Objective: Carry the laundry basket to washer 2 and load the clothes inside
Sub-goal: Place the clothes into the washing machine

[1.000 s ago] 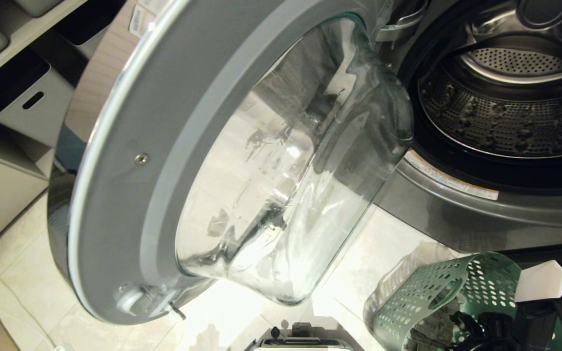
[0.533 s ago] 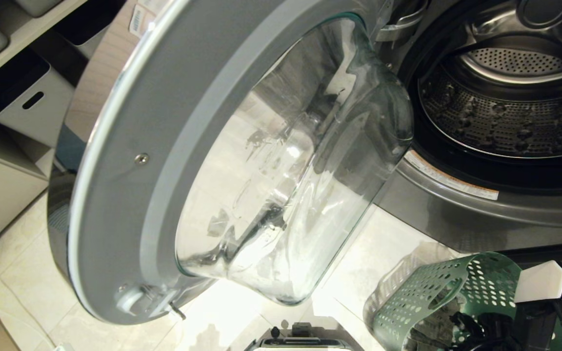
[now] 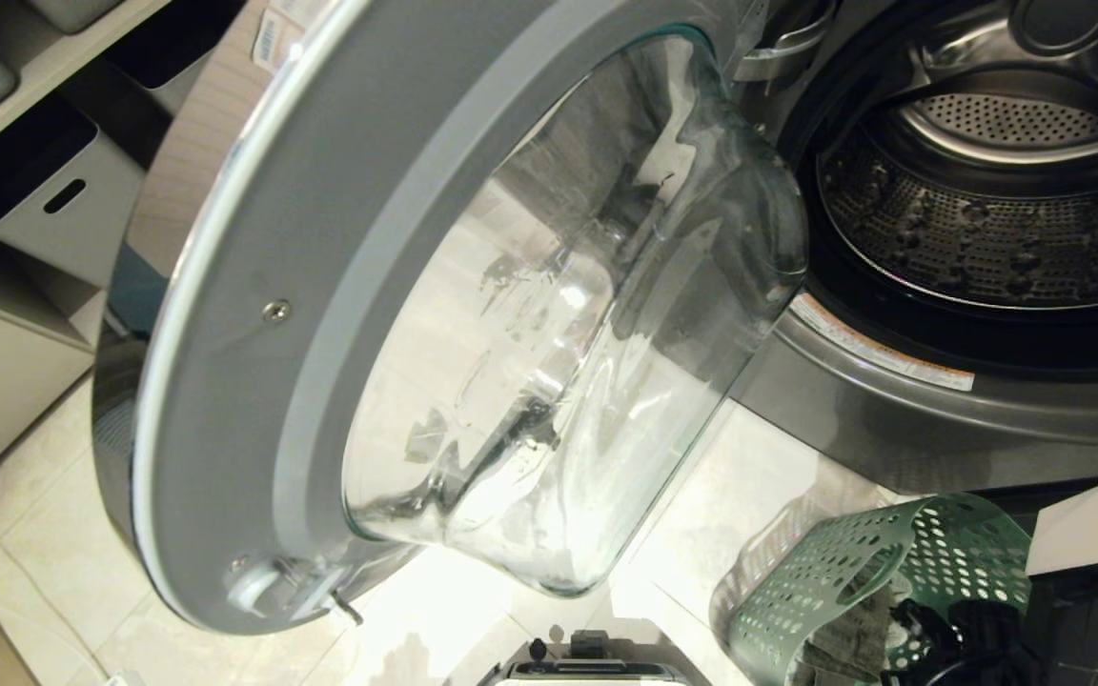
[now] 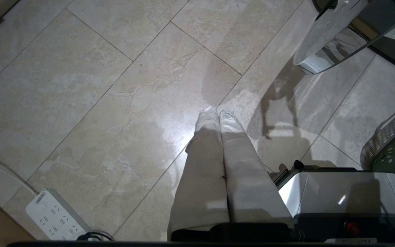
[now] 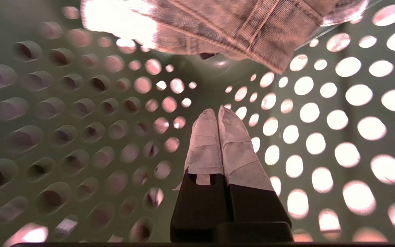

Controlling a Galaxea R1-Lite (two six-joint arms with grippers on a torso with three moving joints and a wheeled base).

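Before washer 2 (image 3: 940, 410), door open and drum empty, the laundry basket (image 3: 835, 572) stands on the floor. Inside it, the right hand (image 5: 218, 115), fingers together and gripping nothing, sits near the clothes (image 5: 225, 27); the left hand (image 4: 217, 114) hangs closed over the floor. Carrying appears done; loading remains.

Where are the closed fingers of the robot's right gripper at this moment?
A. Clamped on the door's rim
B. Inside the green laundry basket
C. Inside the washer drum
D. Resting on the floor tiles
B: in the right wrist view the right gripper has its fingers pressed together, empty, with the holed green walls of the laundry basket all around and the clothes just ahead.
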